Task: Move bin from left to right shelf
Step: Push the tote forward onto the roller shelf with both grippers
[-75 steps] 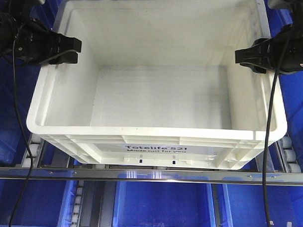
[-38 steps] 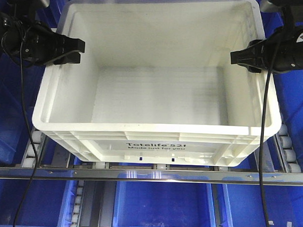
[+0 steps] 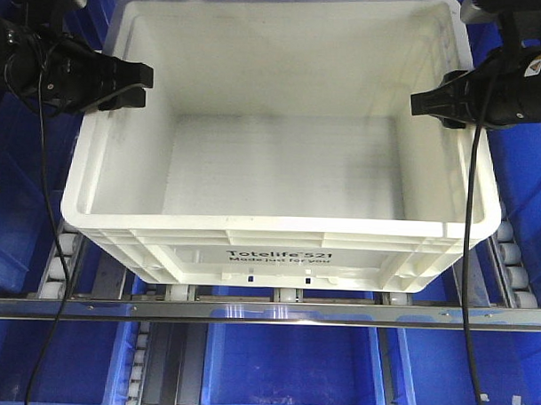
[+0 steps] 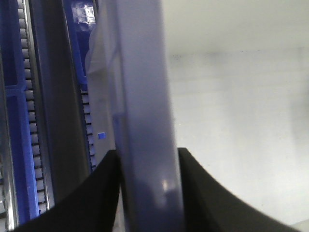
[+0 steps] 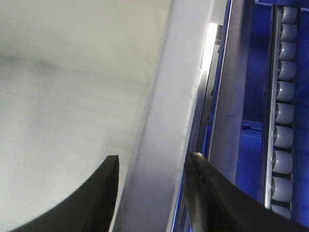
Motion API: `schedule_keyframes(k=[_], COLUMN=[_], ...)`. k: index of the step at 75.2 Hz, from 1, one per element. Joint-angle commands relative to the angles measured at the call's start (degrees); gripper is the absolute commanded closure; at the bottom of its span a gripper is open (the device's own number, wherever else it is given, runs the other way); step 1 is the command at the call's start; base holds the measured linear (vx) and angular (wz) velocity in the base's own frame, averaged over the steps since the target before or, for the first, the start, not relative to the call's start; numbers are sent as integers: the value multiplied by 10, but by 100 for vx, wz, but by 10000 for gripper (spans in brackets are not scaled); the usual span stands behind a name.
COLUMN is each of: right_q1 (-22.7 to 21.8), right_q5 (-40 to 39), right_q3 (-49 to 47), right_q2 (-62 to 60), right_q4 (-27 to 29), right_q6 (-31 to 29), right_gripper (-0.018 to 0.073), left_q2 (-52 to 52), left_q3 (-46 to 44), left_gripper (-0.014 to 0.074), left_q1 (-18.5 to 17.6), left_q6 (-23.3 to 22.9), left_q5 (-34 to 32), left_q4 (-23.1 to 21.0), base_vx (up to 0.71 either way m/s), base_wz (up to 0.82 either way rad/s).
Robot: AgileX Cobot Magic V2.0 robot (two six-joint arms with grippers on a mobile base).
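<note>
The large white bin (image 3: 290, 159) with black "Totelife 521" print on its front wall sits on the roller shelf, empty. My left gripper (image 3: 124, 77) is shut on its left rim, one jaw inside and one outside. In the left wrist view the rim (image 4: 145, 96) runs between the black jaws of the left gripper (image 4: 148, 162), which press on both sides. My right gripper (image 3: 427, 103) is shut on the right rim. In the right wrist view the rim (image 5: 169, 111) sits between the jaws of the right gripper (image 5: 152, 164).
Roller tracks (image 3: 510, 264) run under and beside the bin, also in the right wrist view (image 5: 282, 111). A metal rail (image 3: 267, 313) crosses the shelf front. Blue bins stand below (image 3: 291, 368), at the left (image 3: 12, 211) and at the right (image 3: 533, 185).
The bin has slid back, away from the shelf's front rail, with both grippers still on its rims. Its front wall now sits higher in the front view.
</note>
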Motion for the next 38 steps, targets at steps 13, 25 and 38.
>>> schedule_keyframes(k=[13, 25, 38], right_q1=[-4, -4, -4], right_q5=[-66, -66, -67], right_q3=[-24, -24, -24], right_q2=[-8, -8, -8], right_q4=[-17, -17, -17], right_q6=[2, 2, 2], right_gripper=[564, 564, 563], left_q2=[-34, -34, -34], left_q3=[-23, -23, -23], left_gripper=[594, 594, 592], left_q1=[-5, -5, -5], left_q6=[30, 30, 30], left_q5=[-54, -59, -64], left_q4=[-26, -26, -26], base_vx=[0, 0, 0], base_wz=[0, 0, 0])
